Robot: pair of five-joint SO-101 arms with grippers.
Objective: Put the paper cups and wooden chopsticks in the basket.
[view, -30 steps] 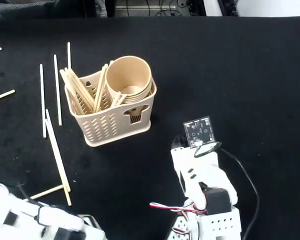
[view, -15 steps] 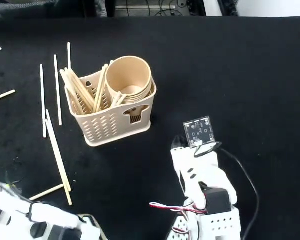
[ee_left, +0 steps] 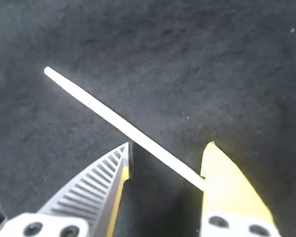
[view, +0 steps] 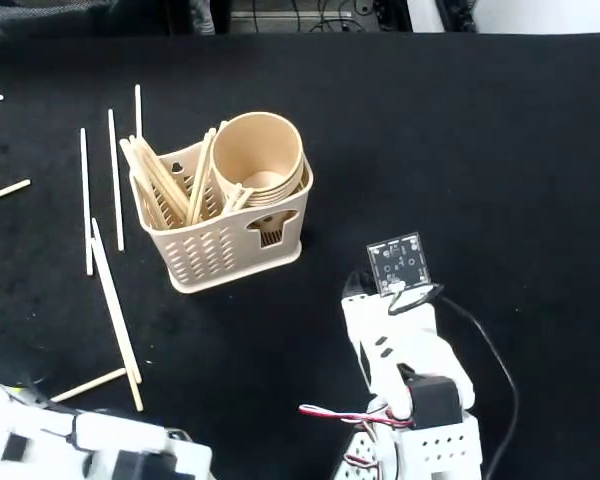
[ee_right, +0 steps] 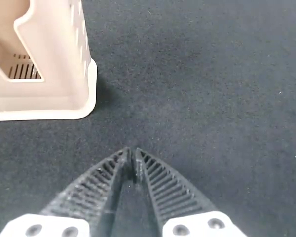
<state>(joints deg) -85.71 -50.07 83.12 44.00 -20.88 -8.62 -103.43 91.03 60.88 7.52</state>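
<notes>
A beige slotted basket (view: 225, 245) stands left of the table's middle, with stacked paper cups (view: 260, 150) and several wooden chopsticks (view: 160, 180) inside it. More chopsticks (view: 113, 305) lie loose on the black cloth to its left. My left gripper (ee_left: 167, 146) is open low over the cloth, and one loose chopstick (ee_left: 113, 118) lies slantwise between its fingers, touching the yellow fingertip (ee_left: 212, 158). The left arm's body (view: 90, 445) sits at the bottom left corner. My right gripper (ee_right: 133, 153) is shut and empty, above the cloth to the right of the basket (ee_right: 64, 64).
The right arm's body (view: 415, 375) stands at the bottom centre, its cable trailing to the right. Single chopsticks (view: 85, 200) (view: 5, 190) lie scattered toward the table's left edge. The right half of the black cloth (view: 500, 150) is bare.
The left arm's body has shifted about in the bottom left corner. The right arm, the basket and the loose chopsticks have stayed where they were.
</notes>
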